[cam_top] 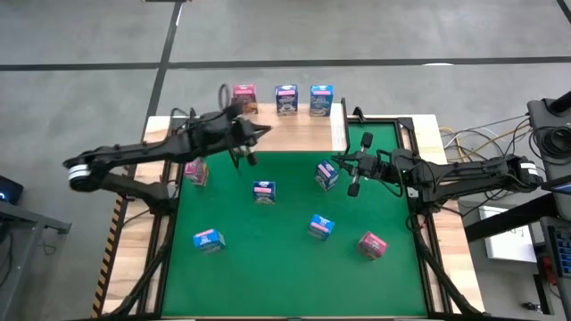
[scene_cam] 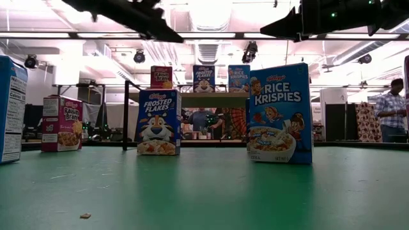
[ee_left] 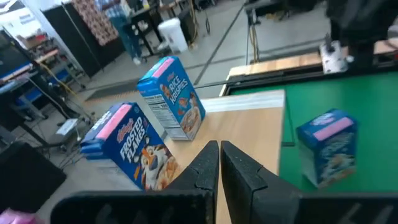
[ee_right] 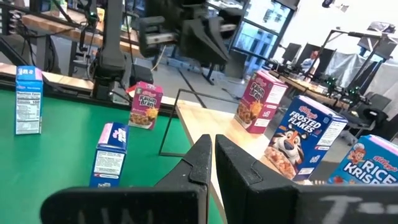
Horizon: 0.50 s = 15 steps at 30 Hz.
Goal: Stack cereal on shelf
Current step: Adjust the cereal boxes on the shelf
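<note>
Three cereal boxes stand upright in a row on the light-wood shelf (cam_top: 285, 132) at the mat's far edge: a pink Raisin Bran (cam_top: 244, 96), a blue Frosted Flakes (cam_top: 286, 100) and a blue Rice Krispies (cam_top: 321, 100). Several more boxes stand scattered on the green mat (cam_top: 268, 267), among them a pink one (cam_top: 196, 172) and blue ones (cam_top: 264, 191) (cam_top: 326, 175). My left gripper (cam_top: 265, 131) is shut and holds nothing, raised over the shelf's near edge in front of the row. My right gripper (cam_top: 337, 164) hovers shut and holds nothing beside the blue box at mid-mat.
In the left wrist view the shut fingers (ee_left: 219, 163) point past the Frosted Flakes (ee_left: 134, 146) and Rice Krispies (ee_left: 174, 99) boxes. Black frame rails (cam_top: 419, 178) border the mat. Cables and gear lie off the table's right. People stand in the room beyond.
</note>
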Each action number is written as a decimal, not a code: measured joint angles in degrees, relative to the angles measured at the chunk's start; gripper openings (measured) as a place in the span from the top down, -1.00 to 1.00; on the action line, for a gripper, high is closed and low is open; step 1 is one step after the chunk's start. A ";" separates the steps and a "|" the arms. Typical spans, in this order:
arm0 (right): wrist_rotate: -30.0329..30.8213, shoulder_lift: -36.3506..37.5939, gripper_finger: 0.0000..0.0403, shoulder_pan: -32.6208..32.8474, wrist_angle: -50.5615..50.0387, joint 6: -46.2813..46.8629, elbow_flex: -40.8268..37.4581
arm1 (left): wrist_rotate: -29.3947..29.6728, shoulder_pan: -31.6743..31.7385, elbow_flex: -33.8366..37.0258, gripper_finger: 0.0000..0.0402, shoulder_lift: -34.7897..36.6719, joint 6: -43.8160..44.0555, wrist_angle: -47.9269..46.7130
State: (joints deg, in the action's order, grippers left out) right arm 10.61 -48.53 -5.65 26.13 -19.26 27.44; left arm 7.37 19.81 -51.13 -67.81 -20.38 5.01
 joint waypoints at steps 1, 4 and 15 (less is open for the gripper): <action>0.00 0.00 0.94 0.00 0.00 0.37 0.00 | -0.09 -0.06 1.58 1.00 1.89 0.18 0.30; 0.00 0.01 0.94 0.00 0.36 1.73 0.00 | -0.34 -0.17 6.53 1.00 7.04 0.54 2.48; 1.45 0.02 0.94 0.00 2.56 14.86 0.49 | -0.65 -0.26 17.01 1.00 17.80 1.00 7.00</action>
State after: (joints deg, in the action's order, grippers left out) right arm 12.06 -48.51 -5.65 28.68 -4.40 27.93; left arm 6.72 19.55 -34.12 -50.01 -19.38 12.00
